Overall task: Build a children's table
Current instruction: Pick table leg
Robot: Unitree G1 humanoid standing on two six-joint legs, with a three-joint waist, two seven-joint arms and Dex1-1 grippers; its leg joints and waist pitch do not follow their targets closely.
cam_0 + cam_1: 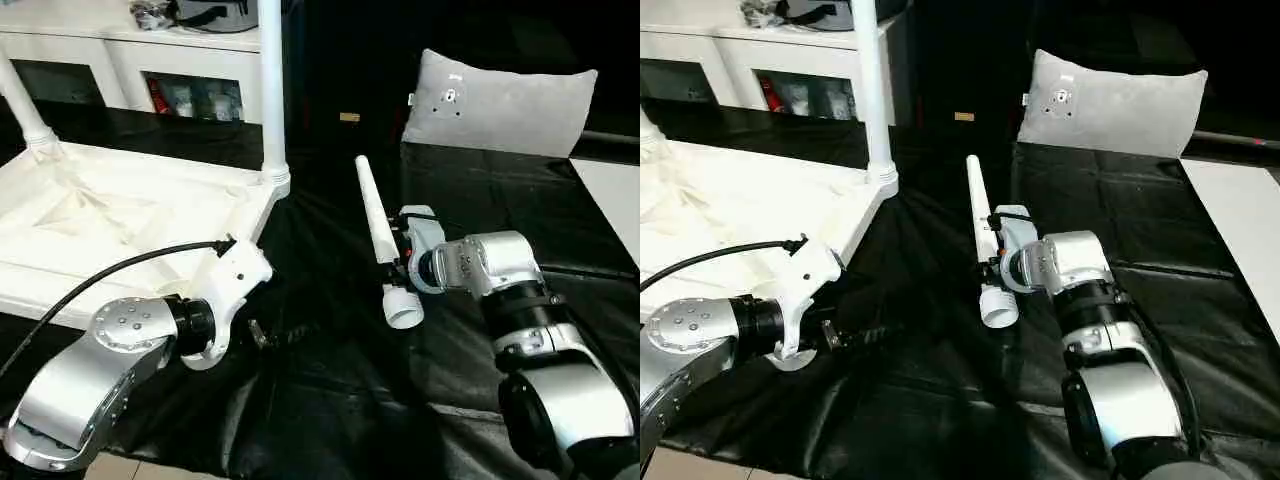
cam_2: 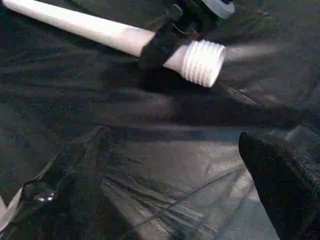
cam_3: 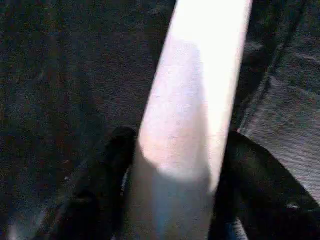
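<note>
The children's table's white tabletop [image 1: 120, 220] lies upside down at the left, ribbed side up. Two white legs [image 1: 270, 90] [image 1: 25, 110] stand upright in its corner sockets. A third tapered leg [image 1: 378, 230] lies on the black sheet in the middle, its threaded end [image 2: 202, 62] toward me. My right gripper [image 1: 395, 262] is shut on this leg just above the thread, and its black fingers [image 3: 105, 170] press both sides of the tube [image 3: 195, 100]. My left gripper [image 1: 855, 335] hangs open and holds nothing, low over the sheet beside the tabletop's near corner.
A black sheet [image 1: 330, 400] covers the work surface. A grey cushion-like panel [image 1: 495, 100] leans at the back right, and a white cabinet [image 1: 150, 70] stands behind the tabletop. A white surface [image 1: 615, 200] borders the far right. A black cable [image 1: 120, 265] runs along my left arm.
</note>
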